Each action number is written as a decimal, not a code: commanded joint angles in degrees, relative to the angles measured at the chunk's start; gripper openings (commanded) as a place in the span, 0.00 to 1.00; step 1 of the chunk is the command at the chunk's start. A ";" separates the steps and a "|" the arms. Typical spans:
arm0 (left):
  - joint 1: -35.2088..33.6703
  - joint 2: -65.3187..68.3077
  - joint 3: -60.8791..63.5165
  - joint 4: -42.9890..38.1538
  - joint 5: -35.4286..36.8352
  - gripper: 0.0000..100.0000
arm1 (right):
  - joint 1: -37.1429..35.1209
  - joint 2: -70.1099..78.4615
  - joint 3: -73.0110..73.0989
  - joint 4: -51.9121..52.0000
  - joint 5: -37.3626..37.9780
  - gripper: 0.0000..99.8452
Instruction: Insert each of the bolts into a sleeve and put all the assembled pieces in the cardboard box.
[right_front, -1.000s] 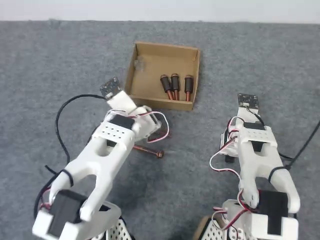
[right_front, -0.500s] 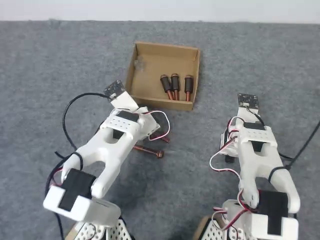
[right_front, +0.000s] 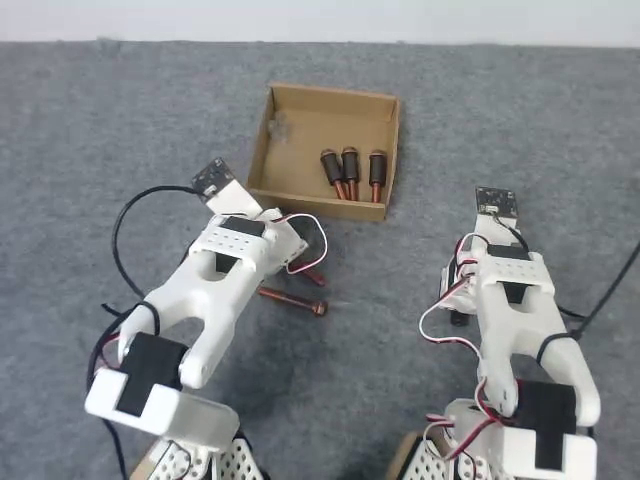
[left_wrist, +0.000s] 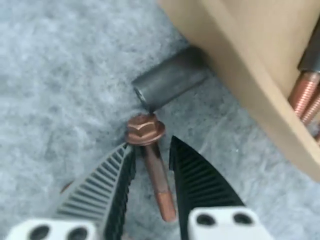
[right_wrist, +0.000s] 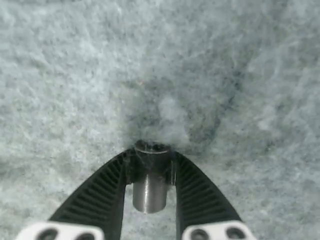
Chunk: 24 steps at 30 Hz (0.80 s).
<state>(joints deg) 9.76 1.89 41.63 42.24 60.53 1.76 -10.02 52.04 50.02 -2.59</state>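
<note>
High view: cardboard box (right_front: 300, 205) on the grey table (right_front: 120, 110), with three assembled pieces (right_front: 350, 172) side by side inside. The left arm (right_front: 215, 290) is at the box's near corner. A spare bolt (right_front: 292, 300) lies flat on the table just beside it. The right arm (right_front: 510, 300) is well apart from the box.

Left wrist view: left gripper (left_wrist: 150, 147), fingers part open on either side of the bolt (left_wrist: 155, 175) shank, not clamped on it. The bolt head is just beside the open end of the lying sleeve (left_wrist: 170, 80), which is next to the box's outer wall.

Right wrist view: right gripper (right_wrist: 150, 162), fingers clenched on the gripped sleeve (right_wrist: 149, 187), whose open end points away from the arm.
</note>
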 joint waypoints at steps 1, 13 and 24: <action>-0.44 -0.62 -2.86 -1.23 1.05 0.11 | 0.04 1.54 -1.23 -0.31 0.97 0.01; -2.20 10.02 -14.55 9.67 1.32 0.11 | 0.04 1.54 -1.23 -0.22 0.97 0.01; -1.76 9.76 -15.52 11.78 -5.36 0.01 | 0.04 1.54 -1.23 -0.22 0.97 0.01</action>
<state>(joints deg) 8.18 12.44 28.53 52.53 59.21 1.76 -10.02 52.04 50.02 -2.59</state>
